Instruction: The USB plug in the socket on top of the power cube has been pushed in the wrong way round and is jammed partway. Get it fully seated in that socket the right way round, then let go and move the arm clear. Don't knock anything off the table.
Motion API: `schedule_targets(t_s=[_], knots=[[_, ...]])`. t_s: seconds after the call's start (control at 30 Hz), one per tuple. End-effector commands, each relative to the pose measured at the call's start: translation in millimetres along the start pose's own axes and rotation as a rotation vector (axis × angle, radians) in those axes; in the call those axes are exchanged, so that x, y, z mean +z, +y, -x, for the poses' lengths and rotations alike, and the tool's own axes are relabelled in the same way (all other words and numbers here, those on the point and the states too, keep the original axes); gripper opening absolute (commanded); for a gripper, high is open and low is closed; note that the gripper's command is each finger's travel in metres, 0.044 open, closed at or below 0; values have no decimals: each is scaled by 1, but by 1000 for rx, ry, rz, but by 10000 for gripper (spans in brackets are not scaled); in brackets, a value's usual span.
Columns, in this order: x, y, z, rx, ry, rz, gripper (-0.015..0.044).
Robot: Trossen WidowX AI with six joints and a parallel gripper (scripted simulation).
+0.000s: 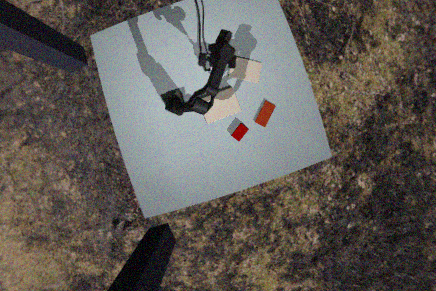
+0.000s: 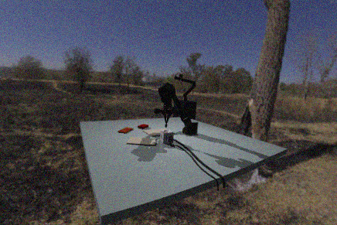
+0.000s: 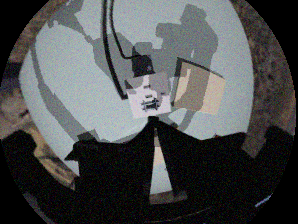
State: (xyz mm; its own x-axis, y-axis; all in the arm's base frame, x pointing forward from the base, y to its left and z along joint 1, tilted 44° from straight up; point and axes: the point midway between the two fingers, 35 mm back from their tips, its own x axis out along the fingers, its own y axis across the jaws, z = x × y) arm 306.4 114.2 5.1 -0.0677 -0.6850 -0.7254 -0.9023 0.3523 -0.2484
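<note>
ground: dry grass and bare earth, with distant trees behind in the exterior view.
table (image 1: 165, 173) (image 2: 127, 180) (image 3: 60, 65): pale blue-grey top, crossed by the arm's shadows.
order: left to right as the exterior view shows it.
orange block (image 1: 265, 113) (image 2: 125, 130): lies flat, apart from the arm.
near beige panel (image 1: 254, 71) (image 2: 140, 141) (image 3: 204, 90): beside the power cube, partly in shadow.
red block (image 1: 239, 132) (image 2: 143, 126): on the table, near the orange one.
far beige panel (image 1: 222, 110) (image 2: 153, 131): partly behind the cube, under the arm in the top view.
gripper (image 1: 221, 49) (image 2: 166, 126) (image 3: 154, 124): points down by the cube's top; the fingertips come together at its edge in the wrist view.
fingers: clenched on something slim, too small and dark to make out.
power cube (image 2: 165, 138) (image 3: 148, 103): upright, its pale top with dark openings facing the wrist camera.
usb plug: cannot be told apart from the dark details at the sockets; its seating and facing are unclear.
arm base (image 2: 190, 128): on the table, behind the cube.
black cables (image 1: 198, 23) (image 2: 197, 159) (image 3: 106, 45): run from beside the cube over the table edge.
tree (image 2: 272, 49): leans at far right.
</note>
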Motion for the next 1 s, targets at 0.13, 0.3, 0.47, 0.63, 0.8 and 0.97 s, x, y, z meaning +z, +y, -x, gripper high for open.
schedule_targets(t_s=[0.13,0.3,0.47,0.63,0.8,0.97], knots=[[0,0,0,0,-1,185,0],[0,0,0,0,-1,203,0],[0,0,0,0,-1,203,0],[0,0,0,-1,-1,198,0],[1,0,-1,0,-4,198,0],[1,0,-1,0,-8,198,0]])
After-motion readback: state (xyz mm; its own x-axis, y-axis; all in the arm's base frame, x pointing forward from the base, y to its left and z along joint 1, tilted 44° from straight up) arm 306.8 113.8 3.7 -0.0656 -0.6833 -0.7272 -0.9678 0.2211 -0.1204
